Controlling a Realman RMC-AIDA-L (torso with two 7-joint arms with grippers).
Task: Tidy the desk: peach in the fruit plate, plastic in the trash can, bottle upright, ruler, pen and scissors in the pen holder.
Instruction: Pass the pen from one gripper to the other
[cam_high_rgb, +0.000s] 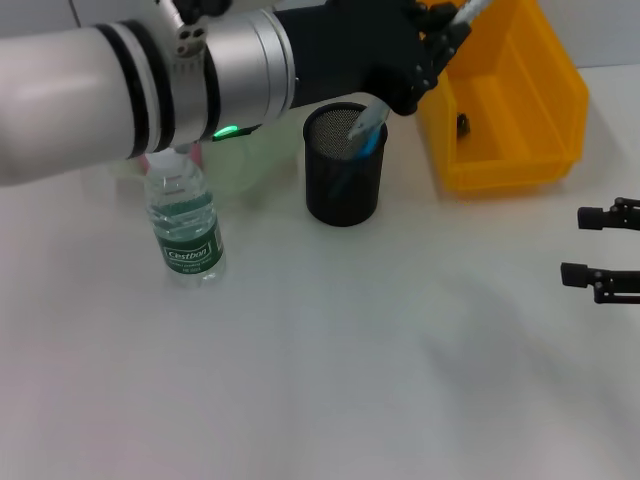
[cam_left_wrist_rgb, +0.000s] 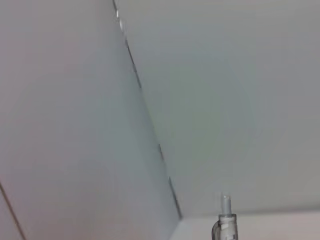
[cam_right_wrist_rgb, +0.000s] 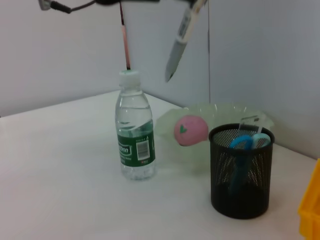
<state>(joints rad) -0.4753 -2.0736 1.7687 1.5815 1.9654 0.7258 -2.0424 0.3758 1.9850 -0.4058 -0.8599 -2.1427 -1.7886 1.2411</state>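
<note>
You've got a white table (cam_high_rgb: 330, 380) carrying an upright water bottle (cam_high_rgb: 186, 225), a black mesh pen holder (cam_high_rgb: 344, 165) and a yellow bin (cam_high_rgb: 510, 100). Behind the bottle sits a clear fruit plate (cam_right_wrist_rgb: 220, 112).

head overhead, right wrist low, sharing bottle (cam_high_rgb: 186, 228)

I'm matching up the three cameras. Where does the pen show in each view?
Head view: the pen hangs tip-down over the pen holder, under the left gripper.
Left wrist view: only the pen's end shows, at the bottom edge.
Right wrist view: the pen hangs high, above the plate.
Shared landmark: the pen holder, in the head and right wrist views only.
</note>
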